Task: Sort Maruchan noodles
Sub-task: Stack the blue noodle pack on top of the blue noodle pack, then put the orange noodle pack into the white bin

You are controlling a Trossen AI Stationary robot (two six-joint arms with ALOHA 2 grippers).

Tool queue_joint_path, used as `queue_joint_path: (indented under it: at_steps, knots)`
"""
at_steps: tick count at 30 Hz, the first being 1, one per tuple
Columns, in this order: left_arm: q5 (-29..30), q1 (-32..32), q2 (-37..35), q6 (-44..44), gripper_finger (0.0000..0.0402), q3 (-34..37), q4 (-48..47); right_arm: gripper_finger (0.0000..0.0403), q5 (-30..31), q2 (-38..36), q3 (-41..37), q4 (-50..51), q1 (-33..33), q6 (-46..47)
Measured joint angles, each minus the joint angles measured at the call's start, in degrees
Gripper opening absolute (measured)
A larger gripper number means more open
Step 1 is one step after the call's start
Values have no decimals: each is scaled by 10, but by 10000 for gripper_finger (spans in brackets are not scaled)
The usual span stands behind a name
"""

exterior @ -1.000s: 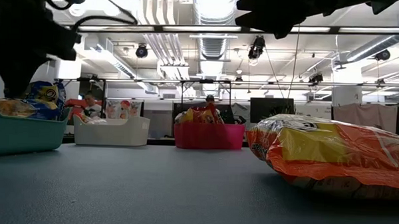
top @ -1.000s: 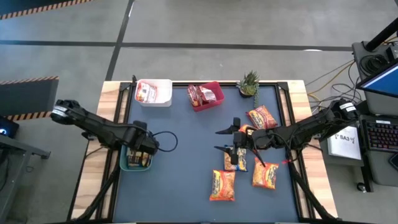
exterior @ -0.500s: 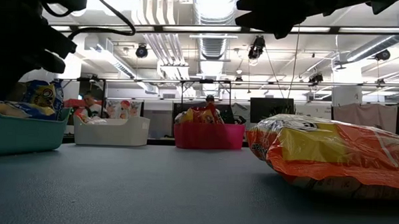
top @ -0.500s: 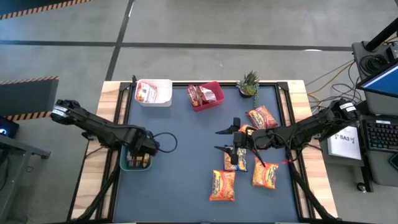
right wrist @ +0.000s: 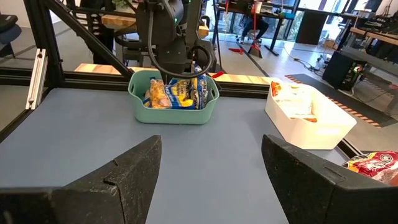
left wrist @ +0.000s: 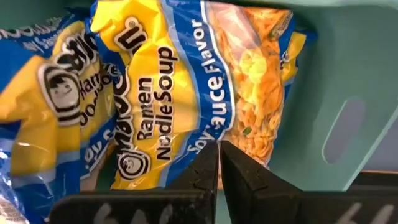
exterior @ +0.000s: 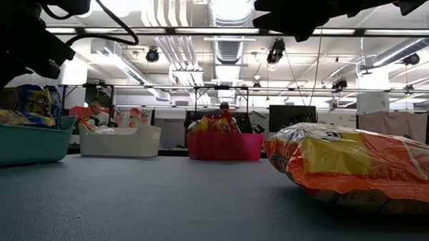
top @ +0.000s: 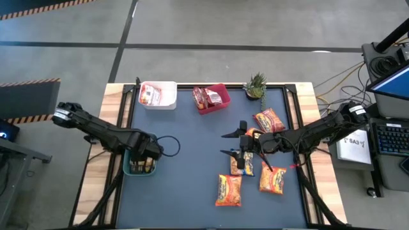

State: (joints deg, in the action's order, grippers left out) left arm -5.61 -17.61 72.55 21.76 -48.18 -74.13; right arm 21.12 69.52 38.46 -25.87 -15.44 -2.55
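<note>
Over the green bin (top: 141, 165), at the left edge of the bench (top: 185, 172), the left pincer (top: 148, 158) hangs just above the yellow-blue soy sauce ramen packets (left wrist: 155, 93) already dropped inside, its fingers pressed together and holding nothing. Sorting looks about halfway: that bin has its yellow-blue packets, the white bin (top: 158, 95) far behind it at the back edge holds at least one packet, and the red bin (top: 211, 98), to the right of the white one, holds red packets. Left to sort are five loose packets on the bench, well to the right of the green bin: an orange packet near the potted plant (top: 269, 119), another orange one and a yellow-blue packet (top: 242, 165) lying under the right pincer (top: 232, 144), and two more orange packets (top: 229, 190) nearer the front edge. The right pincer stands wide and empty, hovering above that cluster. The left wrist view alone shows the printed flavour and the closed fingertips; the right wrist view shows the green bin's fill from the side, with the left arm above it; the low view shows one orange packet (exterior: 356, 172) close up.
</note>
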Motion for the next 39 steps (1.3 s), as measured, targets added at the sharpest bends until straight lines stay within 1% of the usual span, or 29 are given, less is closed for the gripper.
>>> queue_joint_path:
  at_steps: [3,7,10,13,15,18,22,25,28,32,36,39]
  knots:
    - [-1,0,-2,0,0,0,-4,265,0,0,0,0,0,5]
    - [-14,0,-11,-2,0,-27,-41,265,0,0,0,0,0,33]
    - [0,0,-28,-2,0,-52,-24,265,0,0,3,10,0,60]
    - [44,0,-52,-7,0,-66,55,265,0,0,10,28,0,89]
    - [69,0,-70,-26,0,-65,138,265,0,0,13,44,0,115]
    - [97,0,-91,-80,0,-53,277,265,0,0,14,66,0,160]
    - [123,0,-97,-176,0,-42,423,257,0,0,15,121,0,252]
    - [143,0,-87,-243,0,-41,495,247,-1,0,15,171,0,343]
    - [172,0,-67,-300,0,-40,545,236,-1,0,15,230,0,448]
    - [226,1,-33,-370,0,-40,574,223,-3,0,15,319,0,551]
    - [290,5,1,-411,0,-40,589,212,-4,-2,15,429,8,647]
    - [303,12,27,-424,0,-40,586,205,-3,-5,15,546,20,732]
